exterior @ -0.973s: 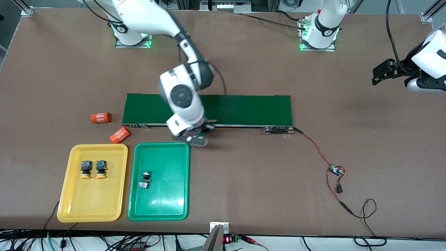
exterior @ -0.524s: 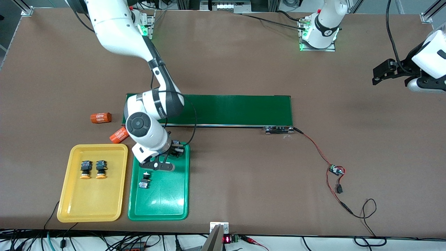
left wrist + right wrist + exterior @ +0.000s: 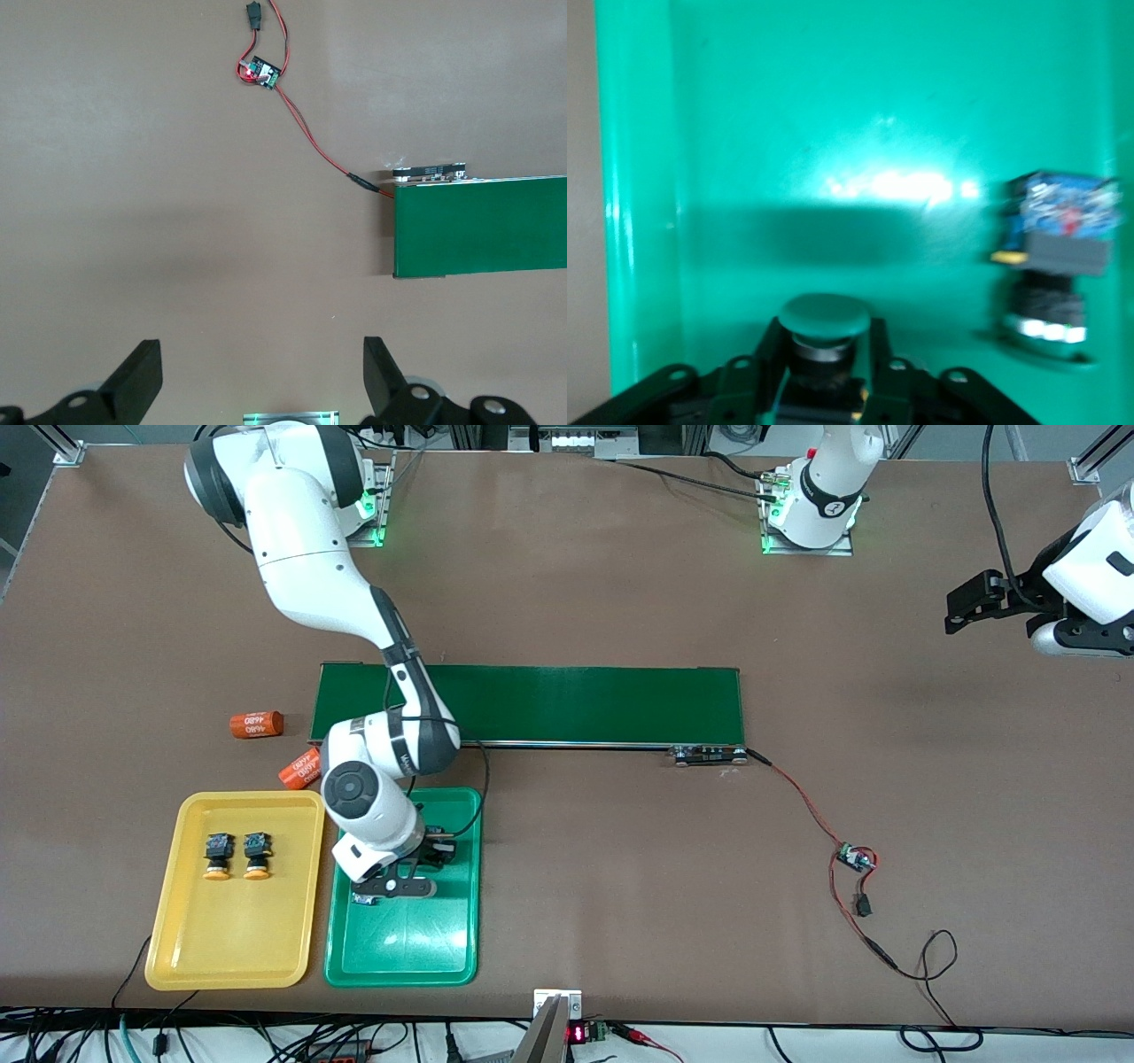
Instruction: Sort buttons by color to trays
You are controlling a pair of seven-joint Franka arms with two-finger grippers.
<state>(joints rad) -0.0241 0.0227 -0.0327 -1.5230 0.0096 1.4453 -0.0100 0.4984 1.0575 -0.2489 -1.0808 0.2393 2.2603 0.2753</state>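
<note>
Green tray point(image 3: 461, 948) lies beside 1 yellow tray point(image 3: 177, 948), both near the front camera at the right arm's end of the table. Yellow tray holds 2 yellow-capped buttons point(image 3: 218, 856) point(image 3: 257, 855), side by side. Right gripper point(image 3: 423, 859) is low over the green tray w/ fingers closed on 1 green-capped button point(image 3: 825, 320); a 2nd green button point(image 3: 1057, 257) lies in the same tray just beside it. 2 orange cylinders point(image 3: 256, 724) point(image 3: 304, 769) lie near the conveyor belt point(image 3: 576, 704). Left gripper point(image 3: 261, 381) waits w/ fingers wide over bare table at the left arm's end.
</note>
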